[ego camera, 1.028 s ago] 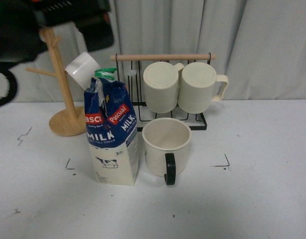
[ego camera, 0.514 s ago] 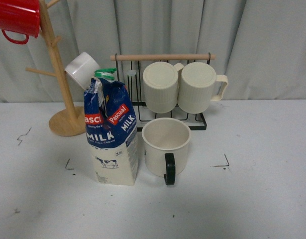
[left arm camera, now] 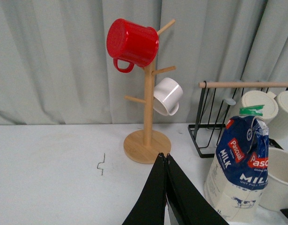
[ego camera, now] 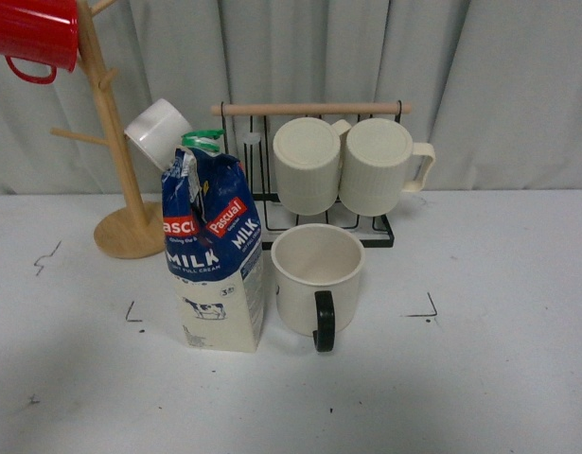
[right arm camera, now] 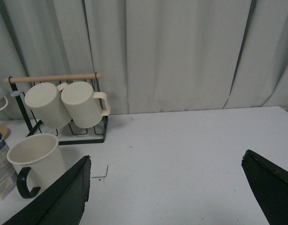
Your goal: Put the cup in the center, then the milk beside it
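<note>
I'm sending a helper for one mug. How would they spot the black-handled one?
Find the black wire rack holding two ribbed mugs. In front of it on the table stands the cup, beside the milk carton. Only it has a black handle and stands upright.

a white table (ego camera: 499,378) with small black corner marks carries the milk (ego camera: 213,255) and, just beside it, the cup (ego camera: 316,280) — both upright. behind them stand a wooden mug tree (ego camera: 115,170) and a black wire rack (ego camera: 319,203).
</note>
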